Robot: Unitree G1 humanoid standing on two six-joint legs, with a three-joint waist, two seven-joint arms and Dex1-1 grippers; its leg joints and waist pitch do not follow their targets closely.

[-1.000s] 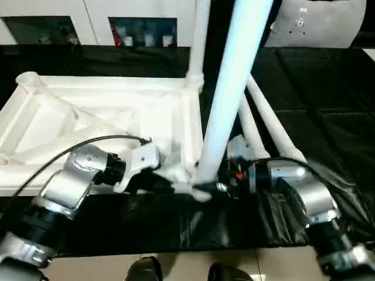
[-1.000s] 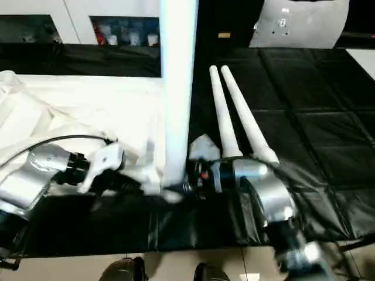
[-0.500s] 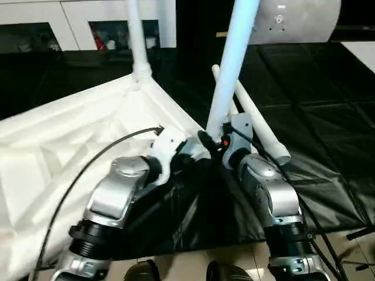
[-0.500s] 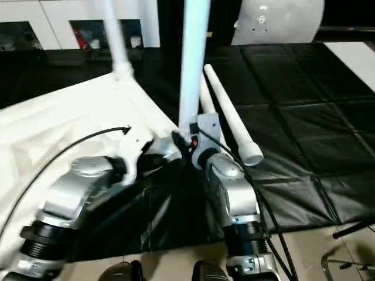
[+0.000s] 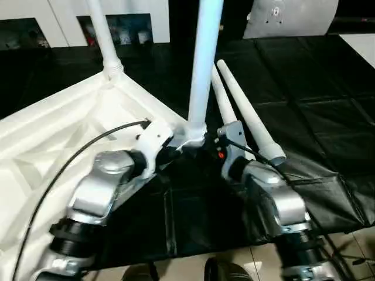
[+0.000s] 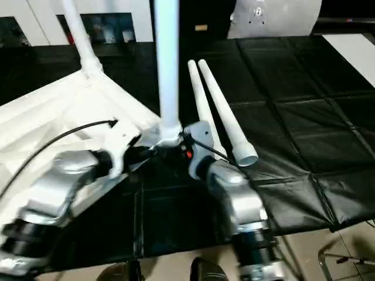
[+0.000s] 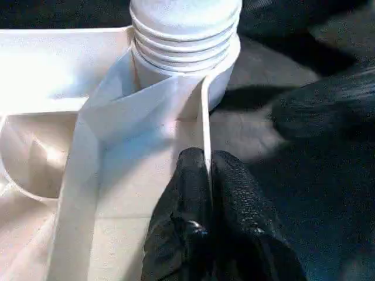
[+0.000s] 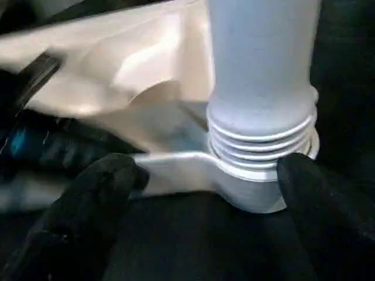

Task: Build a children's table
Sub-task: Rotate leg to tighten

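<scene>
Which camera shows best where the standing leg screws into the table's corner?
The right wrist view: the leg's threads sit close up, partly above the corner socket. The left wrist view shows the threads from the other side. Both eye views show the joint small.

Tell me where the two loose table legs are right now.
The two loose legs lie side by side on the black mat, right of the upright leg and beyond the right gripper.

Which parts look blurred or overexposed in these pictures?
Left wrist view: the tabletop glares white and loses detail at upper left. Right wrist view: the right gripper's fingers are soft, the leg's threads sharper. Right eye view: the left forearm smears.
</scene>
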